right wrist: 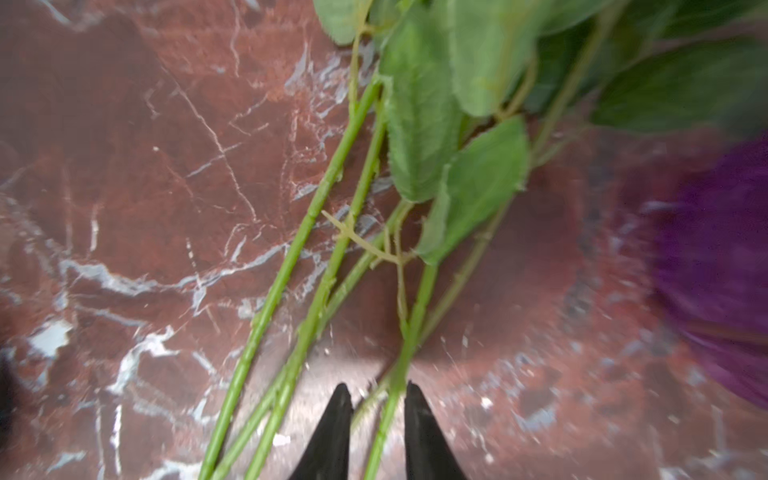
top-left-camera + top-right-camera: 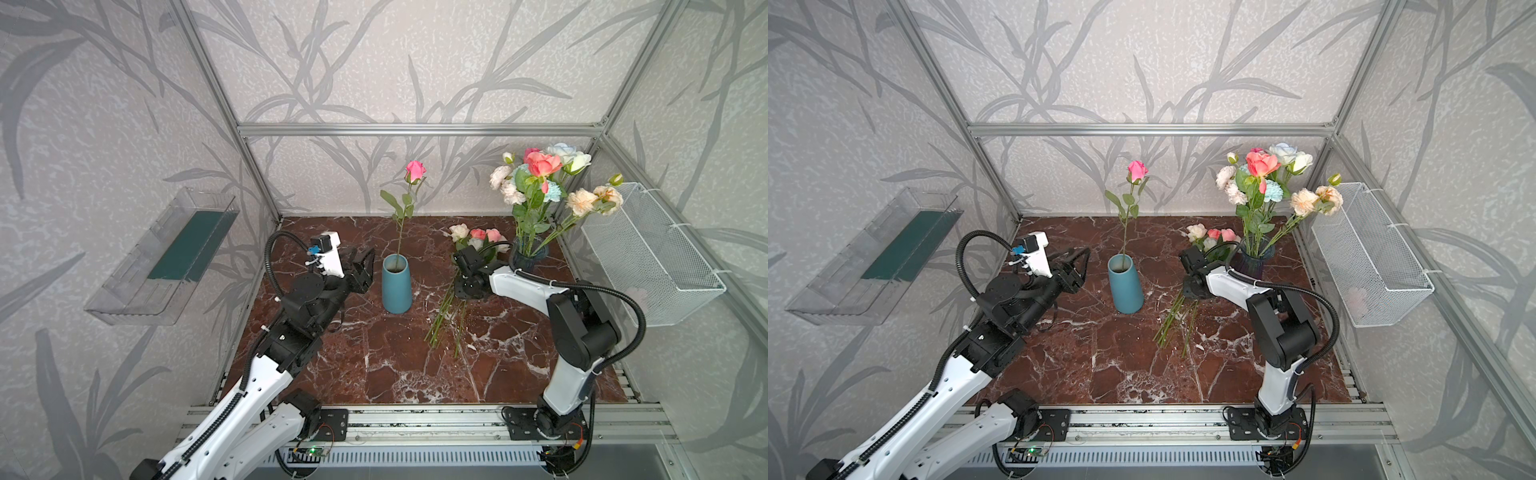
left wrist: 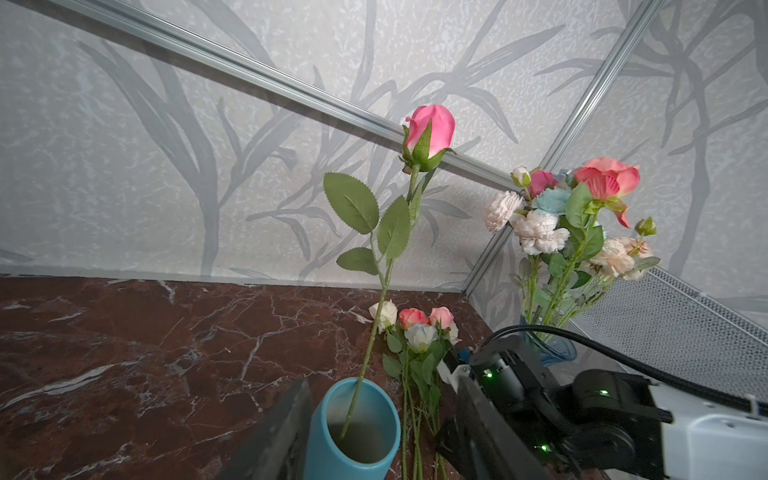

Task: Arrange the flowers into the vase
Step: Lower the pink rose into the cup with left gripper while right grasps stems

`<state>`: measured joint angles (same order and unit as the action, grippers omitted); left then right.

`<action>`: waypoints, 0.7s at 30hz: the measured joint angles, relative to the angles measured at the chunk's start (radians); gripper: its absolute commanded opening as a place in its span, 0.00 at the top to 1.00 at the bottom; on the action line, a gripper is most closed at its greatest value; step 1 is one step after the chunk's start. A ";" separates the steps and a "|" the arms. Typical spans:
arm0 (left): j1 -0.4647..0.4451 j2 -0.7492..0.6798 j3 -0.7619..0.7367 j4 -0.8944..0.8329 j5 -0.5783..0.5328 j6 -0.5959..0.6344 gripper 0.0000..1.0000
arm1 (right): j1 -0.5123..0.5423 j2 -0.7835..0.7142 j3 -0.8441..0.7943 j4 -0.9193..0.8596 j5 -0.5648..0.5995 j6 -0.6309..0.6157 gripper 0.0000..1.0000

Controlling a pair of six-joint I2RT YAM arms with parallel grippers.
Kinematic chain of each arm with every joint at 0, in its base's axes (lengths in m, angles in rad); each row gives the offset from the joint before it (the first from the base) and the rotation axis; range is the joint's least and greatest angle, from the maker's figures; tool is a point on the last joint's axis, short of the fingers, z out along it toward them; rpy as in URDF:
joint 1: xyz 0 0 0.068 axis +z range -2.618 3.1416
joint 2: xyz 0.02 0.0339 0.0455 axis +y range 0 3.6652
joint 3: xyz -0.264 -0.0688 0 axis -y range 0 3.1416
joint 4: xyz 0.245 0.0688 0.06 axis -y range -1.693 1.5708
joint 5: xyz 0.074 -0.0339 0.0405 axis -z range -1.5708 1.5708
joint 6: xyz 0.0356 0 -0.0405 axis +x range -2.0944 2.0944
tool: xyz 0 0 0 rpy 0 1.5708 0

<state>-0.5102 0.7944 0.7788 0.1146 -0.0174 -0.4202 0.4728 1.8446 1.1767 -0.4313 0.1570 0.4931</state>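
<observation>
A blue vase (image 2: 397, 286) (image 2: 1125, 286) (image 3: 320, 440) stands mid-table with one pink rose (image 2: 415, 170) (image 3: 430, 133) upright in it. My left gripper (image 2: 368, 266) (image 3: 384, 378) is open just left of the vase, apart from it. Several flowers (image 2: 446, 316) (image 2: 1177, 320) lie on the table right of the vase, blooms (image 3: 419, 328) toward the back. My right gripper (image 1: 376, 390) points down at their stems (image 1: 291, 266) and is part open around green stems (image 1: 395, 386) near the table. In both top views its wrist (image 2: 471, 282) hides the fingertips.
A dark glass vase (image 2: 530, 253) (image 1: 715, 257) holding a mixed bouquet (image 2: 540, 178) stands at the back right, close behind the right wrist. A white wire basket (image 2: 648, 257) hangs on the right wall. A clear bin (image 2: 166, 257) hangs on the left wall.
</observation>
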 measured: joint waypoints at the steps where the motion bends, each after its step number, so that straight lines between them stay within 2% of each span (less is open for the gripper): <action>1: 0.000 0.000 0.000 0.003 0.005 -0.003 0.43 | -0.002 0.017 0.003 0.001 -0.005 0.001 0.80; 10: 0.000 0.006 0.000 0.009 0.035 -0.025 0.43 | -0.004 0.029 -0.012 0.016 -0.013 0.011 0.79; 17: 0.000 0.010 0.000 0.013 0.046 -0.029 0.43 | -0.004 -0.092 -0.076 0.015 0.009 0.011 0.78; 21: 0.000 0.013 0.000 0.013 0.050 -0.030 0.43 | -0.006 -0.096 -0.076 0.017 0.019 0.011 0.77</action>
<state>-0.5102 0.8070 0.7788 0.1280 0.0322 -0.4500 0.4664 1.7485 1.1007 -0.4145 0.1757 0.5041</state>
